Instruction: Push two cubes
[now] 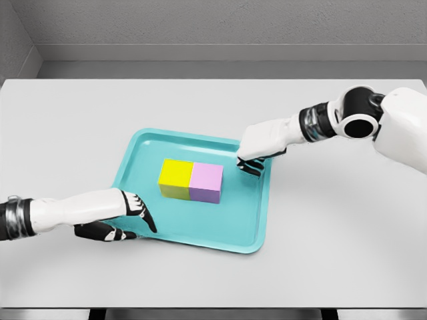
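Yellow cube and pink cube already touch mid-tray; keep the left robot hand and right robot hand empty, fingers loosely curled, and press in evenly from both sides.

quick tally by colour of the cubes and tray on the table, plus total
yellow cube: 1
pink cube: 1
teal tray: 1
total: 3

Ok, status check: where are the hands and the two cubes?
Left hand open at tray's near-left edge, right hand at its far-right rim, holding nothing. Yellow cube and pink cube touching mid-tray. Nothing between hands and cubes.
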